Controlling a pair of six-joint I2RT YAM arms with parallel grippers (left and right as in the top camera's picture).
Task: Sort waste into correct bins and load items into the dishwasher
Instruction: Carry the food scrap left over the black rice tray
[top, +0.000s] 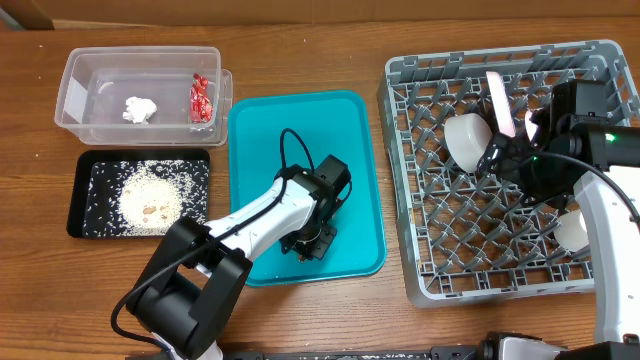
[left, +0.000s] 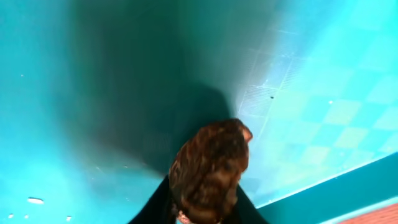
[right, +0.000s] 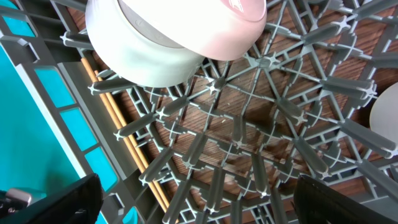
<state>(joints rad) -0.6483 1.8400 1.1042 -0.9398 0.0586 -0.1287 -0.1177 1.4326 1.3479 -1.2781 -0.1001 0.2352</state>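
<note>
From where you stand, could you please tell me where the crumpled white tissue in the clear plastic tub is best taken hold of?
Pinch the crumpled white tissue across its raised folds, coming straight down from above. It lies on the floor of the clear plastic rectangular tub, whose walls likely block a sideways approach; the crinkled red snack wrapper lies apart, leaving room around it.

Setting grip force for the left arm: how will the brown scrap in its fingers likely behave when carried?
Probably light: the brown food scrap is small between the fingers of the left gripper. Its lumpy, mottled surface suggests something soft or crumbly, so hard squeezing may break it. Its irregular shape makes rolling on the teal tray unlikely.
</note>
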